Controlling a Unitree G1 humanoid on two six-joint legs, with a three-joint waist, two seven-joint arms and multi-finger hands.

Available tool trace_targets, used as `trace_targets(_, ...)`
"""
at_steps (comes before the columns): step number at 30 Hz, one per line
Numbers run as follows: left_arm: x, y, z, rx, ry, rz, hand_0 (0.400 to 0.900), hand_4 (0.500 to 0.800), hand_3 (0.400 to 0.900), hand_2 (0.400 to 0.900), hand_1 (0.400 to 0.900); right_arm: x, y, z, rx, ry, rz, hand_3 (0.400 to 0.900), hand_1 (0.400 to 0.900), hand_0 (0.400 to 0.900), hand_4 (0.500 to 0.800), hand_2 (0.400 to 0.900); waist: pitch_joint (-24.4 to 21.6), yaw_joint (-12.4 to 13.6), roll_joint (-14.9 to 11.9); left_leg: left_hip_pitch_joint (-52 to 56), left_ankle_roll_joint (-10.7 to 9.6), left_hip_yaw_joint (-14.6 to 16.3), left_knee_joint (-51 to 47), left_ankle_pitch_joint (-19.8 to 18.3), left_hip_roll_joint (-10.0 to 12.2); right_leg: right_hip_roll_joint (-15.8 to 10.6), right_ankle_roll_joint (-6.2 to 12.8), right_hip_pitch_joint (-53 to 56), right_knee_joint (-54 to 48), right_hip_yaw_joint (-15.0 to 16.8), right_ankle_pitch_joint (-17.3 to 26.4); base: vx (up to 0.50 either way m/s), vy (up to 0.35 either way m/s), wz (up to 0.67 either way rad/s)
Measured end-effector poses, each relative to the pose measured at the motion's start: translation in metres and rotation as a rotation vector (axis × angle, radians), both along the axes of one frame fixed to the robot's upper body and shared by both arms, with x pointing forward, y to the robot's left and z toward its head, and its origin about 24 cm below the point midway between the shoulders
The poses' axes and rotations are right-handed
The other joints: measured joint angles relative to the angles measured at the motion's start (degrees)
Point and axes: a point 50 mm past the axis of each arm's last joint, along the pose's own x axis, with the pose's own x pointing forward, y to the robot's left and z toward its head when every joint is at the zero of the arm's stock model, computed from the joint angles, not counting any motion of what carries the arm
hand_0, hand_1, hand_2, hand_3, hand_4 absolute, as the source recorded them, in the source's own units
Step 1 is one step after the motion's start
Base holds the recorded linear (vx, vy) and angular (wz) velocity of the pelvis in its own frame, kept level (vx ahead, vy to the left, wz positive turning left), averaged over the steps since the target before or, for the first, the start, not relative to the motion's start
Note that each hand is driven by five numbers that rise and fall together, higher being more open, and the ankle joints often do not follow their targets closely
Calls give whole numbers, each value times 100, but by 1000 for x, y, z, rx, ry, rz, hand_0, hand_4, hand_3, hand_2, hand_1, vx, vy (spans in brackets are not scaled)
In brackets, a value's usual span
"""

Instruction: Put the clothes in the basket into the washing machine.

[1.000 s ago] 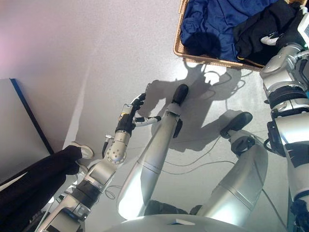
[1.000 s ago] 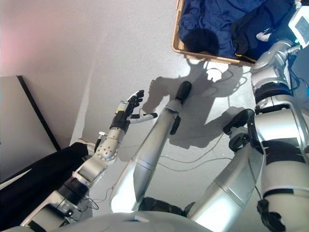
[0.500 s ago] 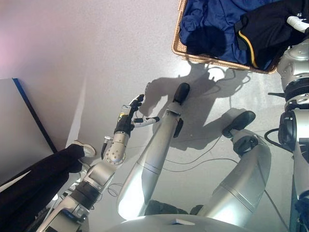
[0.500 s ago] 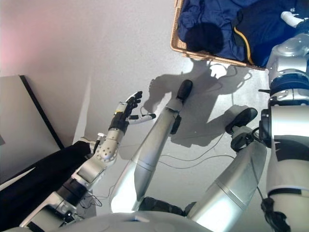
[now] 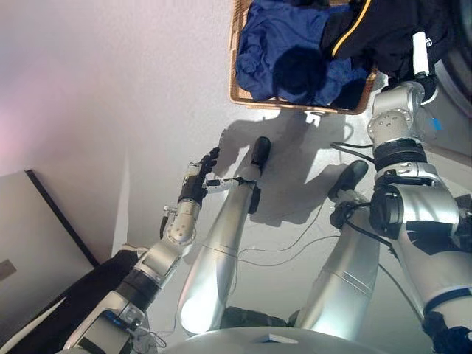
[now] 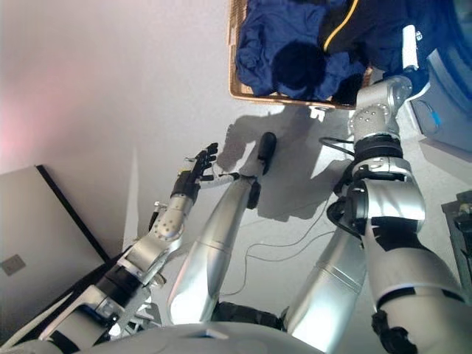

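Holding a black garment [image 5: 398,29], fingers hidden in the cloth so the grip cannot be judged: right robot hand [image 5: 419,55], 1 o'clock | wicker basket [image 5: 243,96] with blue clothes [image 5: 284,44], 12 o'clock, on floor [image 5: 110,88] | left robot hand [image 5: 200,175], centre-left, fingers straight, empty.

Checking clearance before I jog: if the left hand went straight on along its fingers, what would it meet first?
The left hand is open, fingers aimed up the view toward the wicker basket. Only bare floor shows between, so probably the basket's near corner, though depth is unclear.
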Motion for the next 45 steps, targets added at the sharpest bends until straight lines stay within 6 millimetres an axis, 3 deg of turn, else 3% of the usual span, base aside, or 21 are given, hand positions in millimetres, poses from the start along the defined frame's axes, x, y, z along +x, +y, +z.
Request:
trace_targets(6,0,2,-16,18,73,23,900,800,900,900,900,-2,3,8,159,-114,-39,400,400,400,500,400,0,-158,-1,767,61,162,-612,105,173,227,58,781,-892,11,404,36,12,-25)
trace_targets(13,1,3,-15,15,77,23,900,800,900,900,900,-2,5,21,241,-148,-54,400,400,400,500,400,-7,-236,6,1615,38,274,-1398,321,293,411,48,1567,-1762,-25,752,38,18,-16)
trace_targets(18,1,4,-16,9,89,7,900,800,900,900,900,-5,-7,35,293,-164,-84,400,400,400,500,400,-16,-245,17,2077,57,337,-1771,425,288,423,35,1980,-2099,-20,847,54,4,1)
trace_targets(22,-2,10,-20,26,105,-4,900,800,900,900,900,-12,-29,50,363,-168,-133,400,400,400,500,400,-40,-165,62,2363,74,335,-1995,504,254,397,68,2255,-2277,-59,892,56,12,15)
trace_targets(24,-5,13,-23,31,119,-5,900,800,900,900,900,-17,-43,53,400,-170,-164,606,606,606,624,606,-99,-135,143,2584,78,243,-2191,571,219,369,63,2487,-2378,-157,908,68,9,12)
trace_targets(25,-6,14,-24,34,126,-8,900,800,900,900,900,-21,-50,55,428,-174,-180,900,900,900,800,900,-132,-106,195,2698,80,208,-2291,616,200,358,69,2603,-2442,-195,913,66,19,5)
trace_targets(30,-14,17,-33,32,159,-6,900,800,900,900,900,-27,-63,54,472,-164,-200,900,900,900,800,900,-559,78,629,2663,94,146,-2586,775,153,314,186,2571,-2632,-308,1009,27,6,0)
trace_targets(37,-16,13,-35,21,173,-30,900,800,900,900,900,-24,-60,51,471,-145,-178,900,900,900,800,900,-567,24,636,2827,92,151,-2591,775,178,346,181,2745,-2660,-307,1014,15,-4,-6)
trace_targets(45,-23,15,-42,17,207,-35,900,800,900,900,900,-7,-34,19,421,13,-80,900,900,900,800,900,-614,-109,509,3058,81,161,-2645,768,217,414,150,3036,-2895,-310,1088,7,-7,-8)
